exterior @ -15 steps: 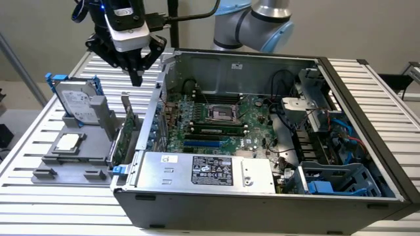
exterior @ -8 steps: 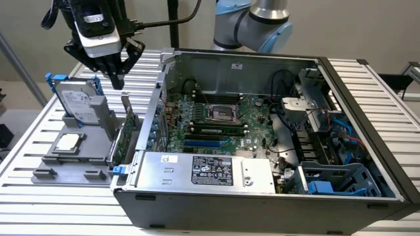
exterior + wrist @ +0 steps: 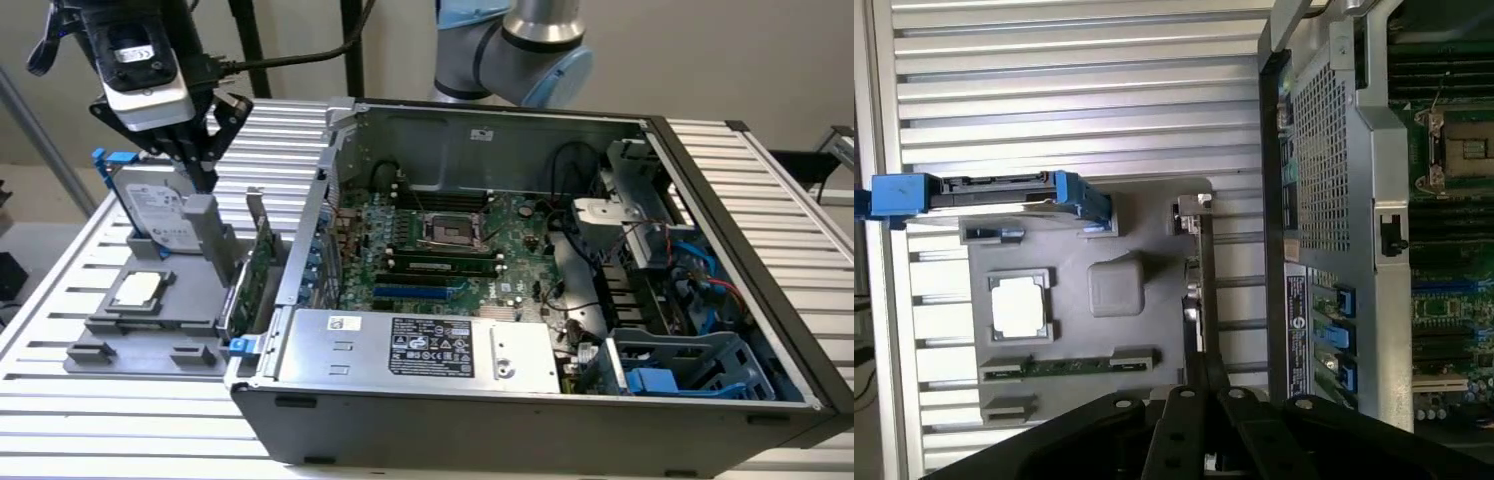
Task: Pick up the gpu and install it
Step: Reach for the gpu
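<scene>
The gpu [image 3: 262, 262] stands on its long edge in the grey parts holder [image 3: 134, 330], just outside the open computer case [image 3: 534, 260]. It is a dark green board with a silver bracket [image 3: 254, 212] at its far end. The wrist view looks down on the gpu [image 3: 1195, 290] edge-on, with its bracket [image 3: 1192, 206] beyond. My gripper [image 3: 204, 175] hangs above the holder, over the hard drive and a little toward the exterior view's left of the gpu. Its dark fingers [image 3: 1189, 400] come together with nothing between them.
A silver hard drive with blue rails [image 3: 151, 205] leans upright in the holder. A square CPU [image 3: 139, 290] and a memory stick [image 3: 1069, 365] lie flat on it. The case's motherboard [image 3: 441, 250] shows blue slots. The power supply [image 3: 427, 345] sits at the near side.
</scene>
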`<action>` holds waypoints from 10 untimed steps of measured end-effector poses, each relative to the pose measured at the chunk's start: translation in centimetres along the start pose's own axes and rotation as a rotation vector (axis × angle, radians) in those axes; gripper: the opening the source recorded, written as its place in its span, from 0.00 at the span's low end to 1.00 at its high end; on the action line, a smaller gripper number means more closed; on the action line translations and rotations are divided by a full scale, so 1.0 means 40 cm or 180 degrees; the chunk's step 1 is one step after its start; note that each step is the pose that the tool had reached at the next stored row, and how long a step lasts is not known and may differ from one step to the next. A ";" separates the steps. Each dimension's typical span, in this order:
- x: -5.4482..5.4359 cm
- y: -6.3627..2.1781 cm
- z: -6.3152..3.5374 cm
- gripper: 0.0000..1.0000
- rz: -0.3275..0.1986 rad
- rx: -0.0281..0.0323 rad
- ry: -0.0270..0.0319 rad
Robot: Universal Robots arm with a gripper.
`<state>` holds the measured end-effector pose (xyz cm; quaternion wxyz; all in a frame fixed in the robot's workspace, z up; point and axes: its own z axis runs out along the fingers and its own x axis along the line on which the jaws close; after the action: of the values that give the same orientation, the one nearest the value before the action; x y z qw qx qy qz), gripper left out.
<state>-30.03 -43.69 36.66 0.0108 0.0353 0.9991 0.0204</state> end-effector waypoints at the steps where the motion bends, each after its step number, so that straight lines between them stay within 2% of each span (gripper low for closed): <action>1: 0.012 0.000 0.002 0.11 0.0000 0.0001 -0.0003; 4: 0.043 0.004 0.003 0.11 -0.0001 0.0000 -0.0023; 10: 0.044 0.005 0.003 0.11 -0.0001 0.0000 -0.0024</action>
<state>-31.78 -43.38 36.50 0.0146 0.0352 0.9991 0.0202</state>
